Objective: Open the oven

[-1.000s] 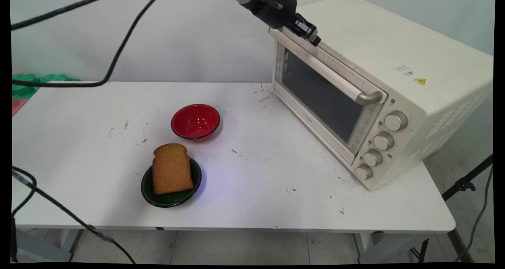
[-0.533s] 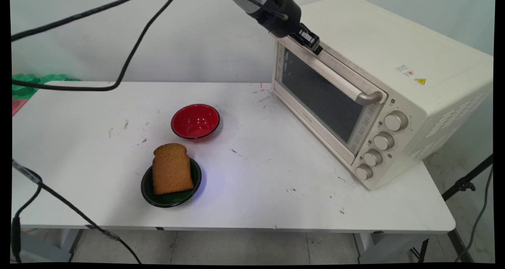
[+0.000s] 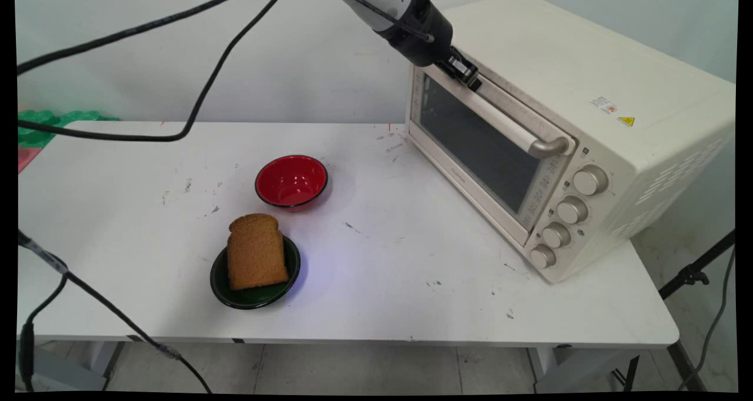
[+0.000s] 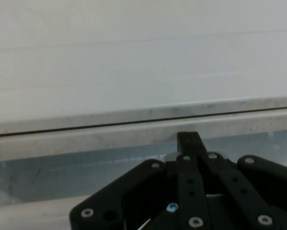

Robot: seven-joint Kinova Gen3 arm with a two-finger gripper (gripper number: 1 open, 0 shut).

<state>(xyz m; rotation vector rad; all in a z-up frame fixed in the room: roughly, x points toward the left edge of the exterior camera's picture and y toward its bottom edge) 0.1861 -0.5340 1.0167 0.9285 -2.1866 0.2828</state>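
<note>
At the table's (image 3: 376,307) far right corner, your gripper (image 3: 467,74) sits with fingers closed together, nothing between them, tip against the top edge of the toaster oven (image 3: 588,66) door, at the door handle's (image 3: 506,116) far end. Check that contact in the hand view; the bread slice (image 3: 256,251) on the green dish (image 3: 253,300) and the red bowl (image 3: 291,180) are well apart, mid-table.

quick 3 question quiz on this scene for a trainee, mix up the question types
1. True or false: the slice of brown bread lies on the green plate.
2. Which is nearest the gripper? A the red bowl; B the toaster oven's door handle; C the oven's knobs.
3. Fill in: the toaster oven door is ____.

Key: 1 true. 2 B; the gripper sits at the handle's far end, by the door's top edge. 3 shut.
</note>
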